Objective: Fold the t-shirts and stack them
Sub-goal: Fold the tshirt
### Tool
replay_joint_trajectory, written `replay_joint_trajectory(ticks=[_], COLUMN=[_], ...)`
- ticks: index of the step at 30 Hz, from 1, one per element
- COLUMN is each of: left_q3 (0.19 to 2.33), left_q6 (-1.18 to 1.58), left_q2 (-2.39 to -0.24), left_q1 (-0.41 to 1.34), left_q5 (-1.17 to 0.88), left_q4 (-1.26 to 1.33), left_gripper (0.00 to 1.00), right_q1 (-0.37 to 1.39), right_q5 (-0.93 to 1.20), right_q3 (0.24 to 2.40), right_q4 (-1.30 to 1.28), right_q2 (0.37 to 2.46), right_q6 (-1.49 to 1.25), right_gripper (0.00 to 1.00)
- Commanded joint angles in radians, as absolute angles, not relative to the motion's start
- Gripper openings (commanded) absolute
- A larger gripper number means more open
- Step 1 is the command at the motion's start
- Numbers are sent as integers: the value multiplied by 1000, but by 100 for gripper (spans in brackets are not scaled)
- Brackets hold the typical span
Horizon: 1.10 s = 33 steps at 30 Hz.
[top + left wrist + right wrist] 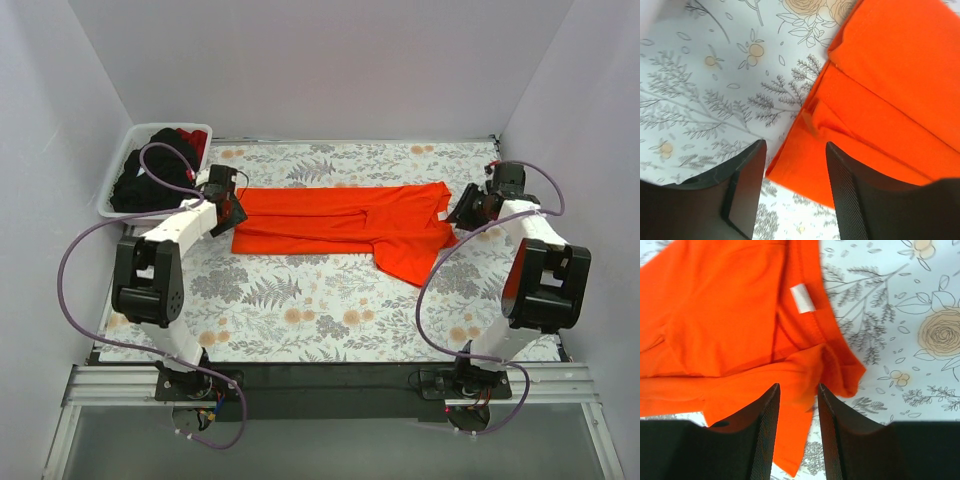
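Lying folded lengthwise on the desk (pixel 300 300): orange shirt (pixel 340 225) — left tool (pixel 232 207) and right tool (pixel 466 210) at its two ends, jaws apart, cloth edges between them. Risk (likely): fabric catching a finger on lift-off, pulling the fold open.

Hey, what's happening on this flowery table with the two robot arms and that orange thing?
Two robot arms are folding T-shirts. An orange shirt lies stretched across the table, already folded into a long band. The left gripper sits at one end and the right gripper at the collar end, both with jaws apart over the cloth rather than pinching it. Black and dark red shirts wait in the white basket at the far left corner.
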<state>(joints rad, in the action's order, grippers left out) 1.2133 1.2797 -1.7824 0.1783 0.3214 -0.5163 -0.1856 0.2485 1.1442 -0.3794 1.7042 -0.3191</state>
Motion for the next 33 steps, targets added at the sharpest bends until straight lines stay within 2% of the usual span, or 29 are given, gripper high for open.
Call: replay_joint_trajectory(ticks=[1,2,5,7,15,19,27,30,31,33], left_q3=[1163,1148,1079,1024,766,701,716,721,716,713], left_q6=[1273,1275,1269,1264,1203,1181,1146,1147,1146,1149], left_q2=[-1622,-1597,-1490,-1441,-1187,-1157,-1223,-1230,-1227,-1220], left_q1=[181,184,190,193,232,259,272,272,272,271], left_q5=[359,364,362,359,276,271,267,264,265,268], left_q4=[-509,-511,-505,-499,-370,-335,-302,-304,-304,-304], left_gripper=[50,51,63,65,66,67,67,67,67,67], right_q1=[-135,-123,-63,-5,198,264,366,391,396,397], right_q5=[195,192,183,158,40,-90,-158,-170,-173,-176], right_q3=[1131,1112,1034,961,769,729,726,726,727,733], right_q4=[-387,-385,-374,-365,-319,-310,-301,-302,-304,-310], right_q2=[1576,1557,1478,1448,1394,1399,1494,1542,1549,1562], right_q6=[-284,-279,-285,-287,-319,-351,-367,-367,-367,-364], right_gripper=[43,43,43,43,49,49,48,38,28,18])
